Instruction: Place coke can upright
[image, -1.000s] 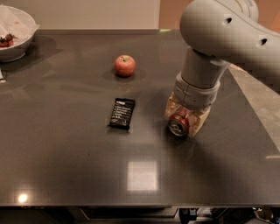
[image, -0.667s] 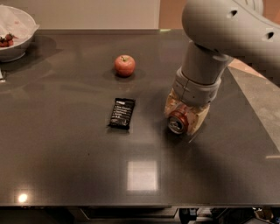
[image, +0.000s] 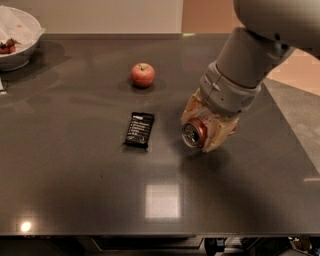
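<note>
The coke can (image: 194, 133) is red with a silver top that faces the camera. It is tilted on its side, just above the dark table (image: 75, 190), right of centre. My gripper (image: 206, 127) comes down from the upper right and is shut on the coke can, with a pale finger on each side of it. Most of the can's body is hidden behind the fingers.
A red apple (image: 142, 75) sits behind and to the left of the can. A flat black snack bar wrapper (image: 139, 129) lies left of the can. A white bowl (image: 17, 37) stands at the far left corner. The table's right edge runs close to the arm.
The arm has lifted and leaned back to the right. The can is still held and has tilted and risen slightly off the table.
</note>
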